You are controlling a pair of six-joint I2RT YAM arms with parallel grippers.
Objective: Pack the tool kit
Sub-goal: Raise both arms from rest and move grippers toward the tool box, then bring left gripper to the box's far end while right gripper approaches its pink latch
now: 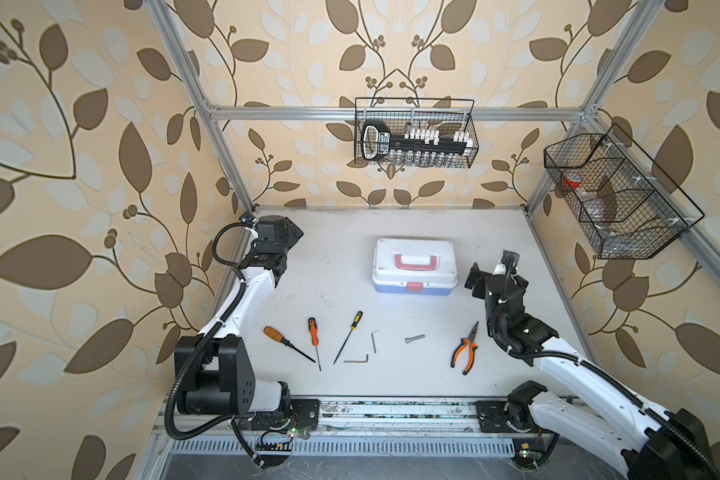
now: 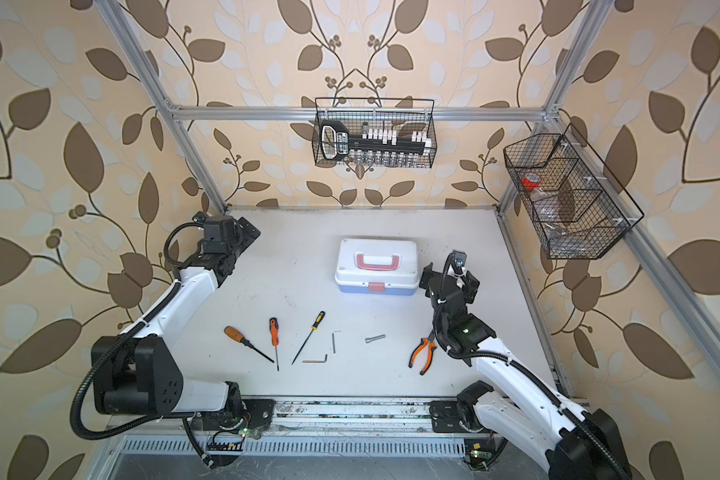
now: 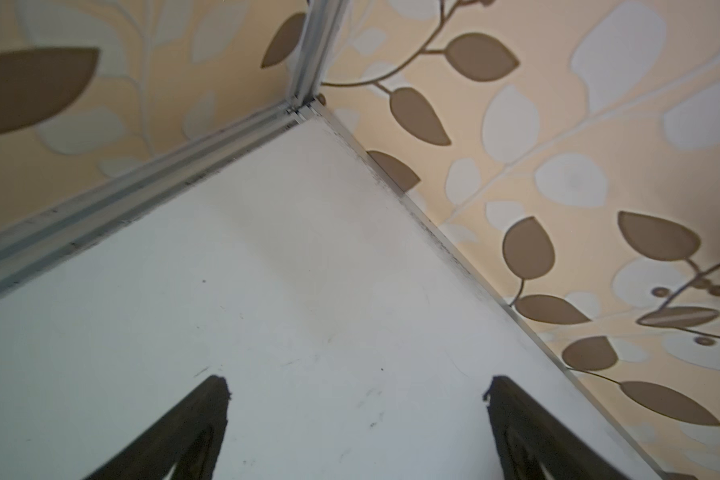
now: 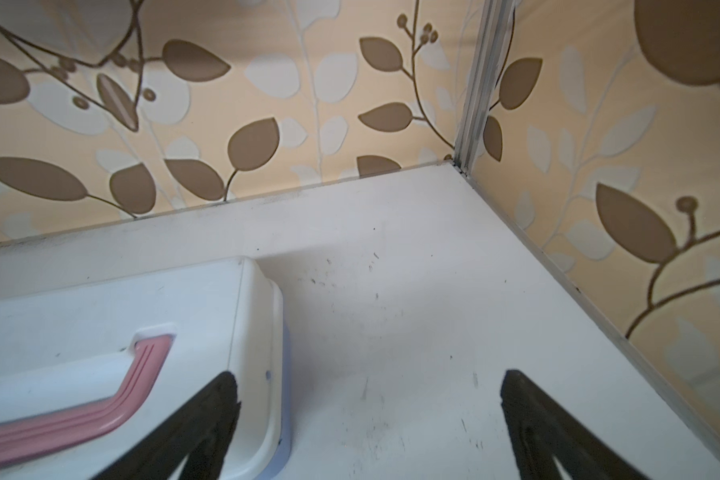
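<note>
Rounded plastic case (image 1: 414,249) (lid shut), orange-handled pliers (image 1: 468,341), left gripper (image 3: 356,382) and right gripper (image 4: 371,375) spread wide

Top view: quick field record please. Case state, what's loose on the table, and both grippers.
case: lid shut, latch down, far centre of the table
inside case: hidden
loose tools: three screwdrivers, two hex keys, bolt, pliers, in a row in front of the case
left gripper: open, empty, over bare table near the far left corner
right gripper: open, empty, beside the case's right end
</note>
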